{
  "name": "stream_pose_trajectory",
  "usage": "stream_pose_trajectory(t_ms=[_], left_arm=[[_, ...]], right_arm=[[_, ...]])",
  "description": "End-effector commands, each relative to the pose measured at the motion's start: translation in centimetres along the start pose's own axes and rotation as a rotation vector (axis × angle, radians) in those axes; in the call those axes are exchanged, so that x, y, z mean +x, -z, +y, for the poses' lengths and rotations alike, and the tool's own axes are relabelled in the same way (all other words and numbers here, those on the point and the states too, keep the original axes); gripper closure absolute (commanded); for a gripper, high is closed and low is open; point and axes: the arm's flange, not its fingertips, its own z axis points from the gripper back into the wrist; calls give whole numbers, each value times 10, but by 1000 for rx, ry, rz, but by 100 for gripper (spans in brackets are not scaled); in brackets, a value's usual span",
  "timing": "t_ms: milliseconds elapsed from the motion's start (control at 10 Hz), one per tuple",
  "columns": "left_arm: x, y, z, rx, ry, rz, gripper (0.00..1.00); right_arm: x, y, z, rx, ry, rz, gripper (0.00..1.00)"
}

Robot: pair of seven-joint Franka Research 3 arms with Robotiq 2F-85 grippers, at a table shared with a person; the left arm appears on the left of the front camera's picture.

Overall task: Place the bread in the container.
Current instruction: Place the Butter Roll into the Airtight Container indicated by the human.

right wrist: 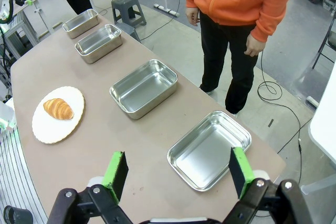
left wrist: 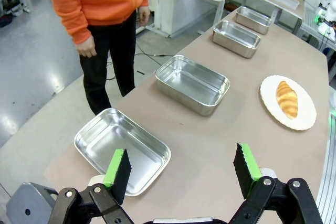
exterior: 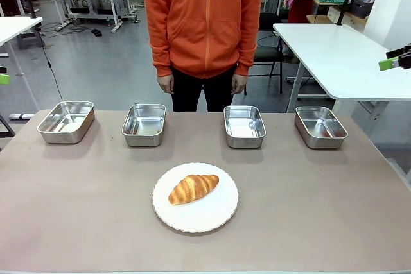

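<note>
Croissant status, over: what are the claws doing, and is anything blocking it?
Open and empty: left gripper, right gripper. Untouched croissant on white plate. Four steel trays empty. Nothing between them; person stands back.

plate point(exterior: 212, 217): white, round | person point(exterior: 204, 24): orange hoodie, standing far side

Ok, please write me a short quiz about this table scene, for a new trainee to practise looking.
1. True or false: the croissant lies on the white plate.
2. How many steel trays stand in the row beyond the plate? A) three B) four C) five
3. Fill in the missing word: the left gripper and the right gripper both have their jaws ____.
Key: 1 true; 2 B; 3 open.
</note>
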Motion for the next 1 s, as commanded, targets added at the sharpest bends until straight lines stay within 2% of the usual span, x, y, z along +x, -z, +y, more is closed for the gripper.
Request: stream_pose_trajectory(t_ms=[0,900], left_arm=[[0,-2,-1,-5,14,-13,0],[0,-2,-1,-5,14,-13,0]], right_arm=[[2,-1,1,1,-5,-12,0],[2,-1,1,1,-5,-12,0]])
